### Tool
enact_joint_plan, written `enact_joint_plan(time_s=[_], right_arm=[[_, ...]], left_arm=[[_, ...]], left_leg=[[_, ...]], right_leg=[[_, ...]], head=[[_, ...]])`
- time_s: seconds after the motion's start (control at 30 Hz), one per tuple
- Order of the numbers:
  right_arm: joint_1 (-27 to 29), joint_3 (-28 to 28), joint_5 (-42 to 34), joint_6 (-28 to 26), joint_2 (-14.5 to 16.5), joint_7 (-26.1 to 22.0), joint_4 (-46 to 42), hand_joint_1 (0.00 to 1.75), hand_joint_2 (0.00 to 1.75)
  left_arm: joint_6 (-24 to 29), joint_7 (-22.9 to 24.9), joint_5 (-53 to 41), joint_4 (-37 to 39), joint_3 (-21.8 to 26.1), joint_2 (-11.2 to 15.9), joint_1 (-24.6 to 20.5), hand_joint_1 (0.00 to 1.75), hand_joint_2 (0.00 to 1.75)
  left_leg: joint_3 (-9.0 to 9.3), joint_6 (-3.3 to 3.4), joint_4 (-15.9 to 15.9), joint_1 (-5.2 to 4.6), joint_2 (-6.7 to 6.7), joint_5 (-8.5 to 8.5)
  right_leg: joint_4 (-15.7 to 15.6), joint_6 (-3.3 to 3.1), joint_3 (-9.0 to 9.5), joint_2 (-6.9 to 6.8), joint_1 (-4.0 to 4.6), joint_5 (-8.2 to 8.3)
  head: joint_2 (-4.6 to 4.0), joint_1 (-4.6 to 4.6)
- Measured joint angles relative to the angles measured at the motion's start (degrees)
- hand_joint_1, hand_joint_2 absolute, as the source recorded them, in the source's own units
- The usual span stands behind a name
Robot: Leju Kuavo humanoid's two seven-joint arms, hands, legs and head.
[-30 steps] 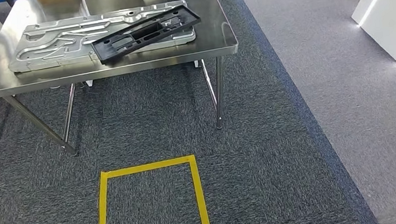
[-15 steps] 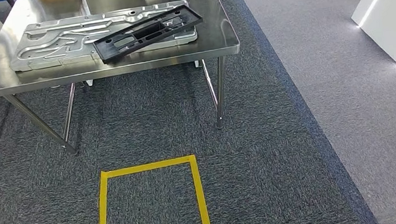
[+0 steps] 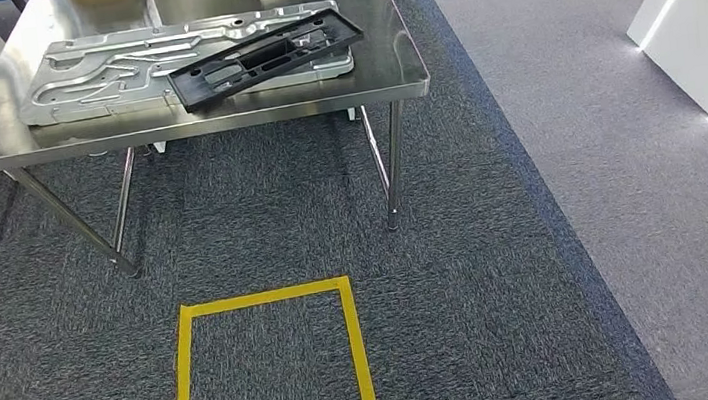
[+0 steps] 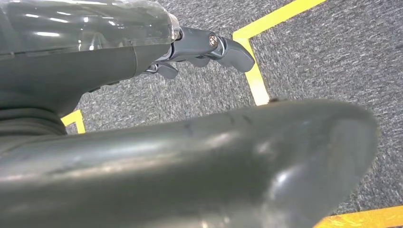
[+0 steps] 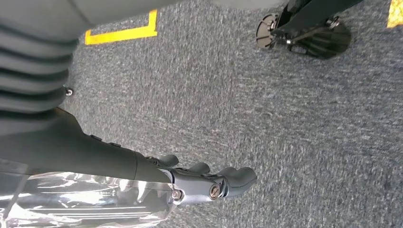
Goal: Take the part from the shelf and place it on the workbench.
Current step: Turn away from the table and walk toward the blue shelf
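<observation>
Both hands: left hand (image 4: 209,47) and right hand (image 5: 209,183) hang over carpet, fingers apart, empty.
part: I see black part (image 3: 263,56) on workbench (image 3: 385,66), long axis crosswise, well ahead.

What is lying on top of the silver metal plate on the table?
A long black plastic frame lies slantwise across the right part of the silver metal plate, which rests on the steel table. The part of the plate beneath the frame is covered.

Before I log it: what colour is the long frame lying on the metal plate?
Black; head view.
</observation>
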Motion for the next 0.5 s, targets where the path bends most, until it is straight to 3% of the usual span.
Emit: enact_joint_plan(time_s=[0.1,0.13,0.17,0.2,0.27,0.33,0.37,0.43,0.5], right_arm=[[-0.01,-0.01,0.13,0.60,0.06,-0.14,0.00,0.00,0.00],[-0.01,-0.01,0.16,0.78,0.09,-0.15,0.00,0.00,0.00],[0.01,-0.01,0.19,0.97,0.12,-0.15,0.00,0.00,0.00],[0.01,-0.01,0.21,1.16,0.12,-0.15,0.00,0.00,0.00],[-0.03,-0.02,0.26,1.52,0.11,-0.14,0.00,0.00,0.00],[-0.29,-0.03,0.33,1.88,0.14,-0.13,0.00,0.00,0.00],[-0.42,-0.03,0.36,2.06,0.16,-0.13,0.00,0.00,0.00],[-0.46,-0.03,0.39,2.40,0.18,-0.11,0.00,0.00,0.00],[-0.42,-0.03,0.45,2.73,0.23,-0.03,0.00,0.00,0.00]], left_arm=[[0.10,0.00,0.04,0.00,0.02,-0.01,0.19,0.00,0.00],[0.10,0.00,0.05,0.00,0.03,-0.01,0.28,0.00,0.00],[0.10,0.00,0.06,0.00,0.03,-0.01,0.34,0.00,0.00],[0.10,0.00,0.07,0.00,0.03,-0.02,0.37,0.00,0.00],[0.10,0.00,0.07,0.00,0.04,-0.05,0.38,0.00,0.00],[0.14,0.00,0.07,0.00,0.05,-0.04,0.41,0.00,0.00],[0.17,0.01,0.07,0.00,0.05,-0.03,0.40,0.00,0.00],[0.21,0.01,0.08,0.00,0.05,-0.02,0.31,0.00,0.00],[0.22,-0.03,0.09,0.00,0.05,-0.02,0.19,0.00,0.00]], left_leg=[[-0.07,0.43,-0.47,0.15,1.38,0.30],[-0.13,0.40,-0.45,0.13,1.91,0.27],[-0.14,0.31,-0.42,0.15,2.44,0.21],[-0.10,0.17,-0.36,0.20,2.94,0.12],[0.11,-0.45,-0.03,0.34,3.94,-0.27],[0.28,-1.41,0.47,0.21,4.92,-0.84],[0.38,-1.86,0.60,0.07,5.40,-1.04],[0.69,-2.59,0.52,0.06,6.40,-1.23],[0.44,-3.26,1.68,0.37,5.00,-2.45]], right_leg=[[9.91,0.45,-4.71,-0.84,-0.23,-5.42],[13.21,0.64,-6.30,-0.93,-0.39,-6.59],[14.77,0.80,-7.05,-1.06,-0.55,-6.70],[14.09,0.95,-6.66,-1.30,-0.71,-5.71],[6.89,1.12,-2.91,-3.24,-0.94,-1.98],[0.59,0.60,0.19,-5.44,-0.68,0.14],[-0.49,0.18,0.58,-5.85,-0.47,0.20],[-0.46,-0.74,0.31,-4.60,-0.22,0.20],[-0.68,-1.57,0.23,-3.35,-0.31,0.46]], head=[[0.00,0.02],[0.00,0.01],[0.00,0.01],[0.00,0.01],[0.01,0.00],[0.01,0.00],[0.00,0.00],[0.00,0.00],[0.01,-0.01]])
